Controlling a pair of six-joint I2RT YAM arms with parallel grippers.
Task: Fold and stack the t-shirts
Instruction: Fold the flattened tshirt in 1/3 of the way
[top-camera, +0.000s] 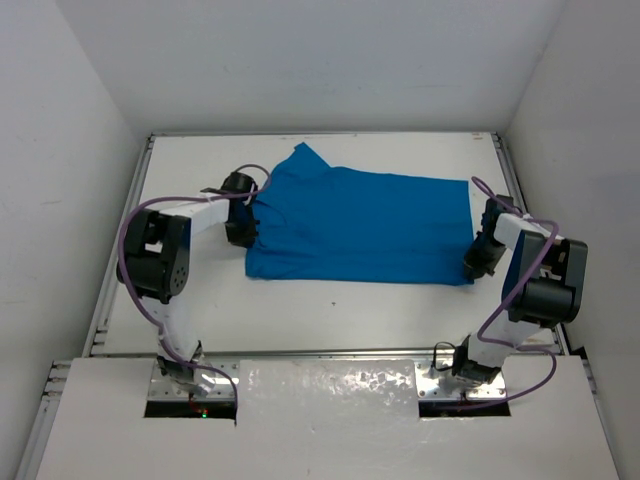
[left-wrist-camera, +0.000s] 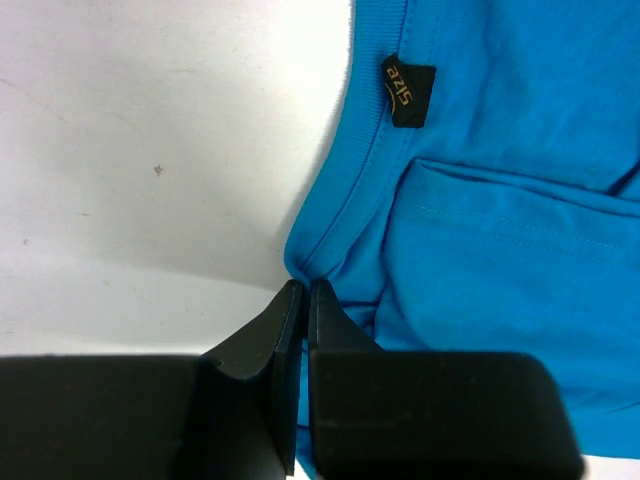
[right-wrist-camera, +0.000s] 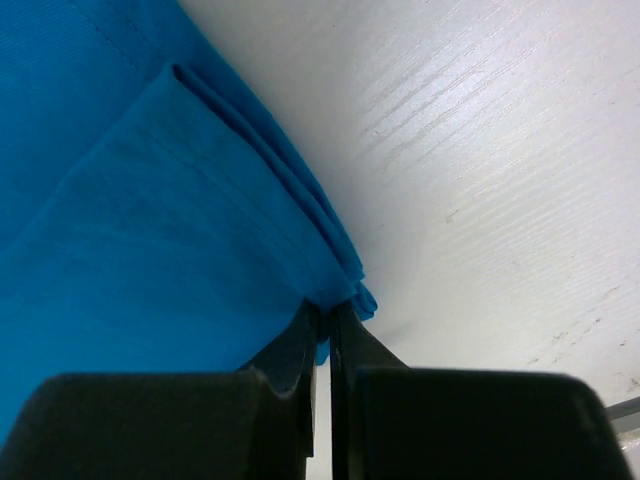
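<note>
Left gripper (left-wrist-camera: 303, 292) and right gripper (right-wrist-camera: 326, 308) each clamped the shirt (top-camera: 370, 225) edge at their fingertips; limp, light stuff, so corners looked like the best grab.

- We see the t-shirt (top-camera: 360, 225) as matt blue cloth, finely knitted, with stitched hems and a ribbed collar.
- Its label (left-wrist-camera: 407, 90) looks like black woven fabric with dull gold lettering.
- The tabletop (top-camera: 330, 310) is white and smooth, faintly streaked, with a slight sheen.
- The left pincer (left-wrist-camera: 305, 300) and right pincer (right-wrist-camera: 328, 312) look like matt black plastic.
</note>
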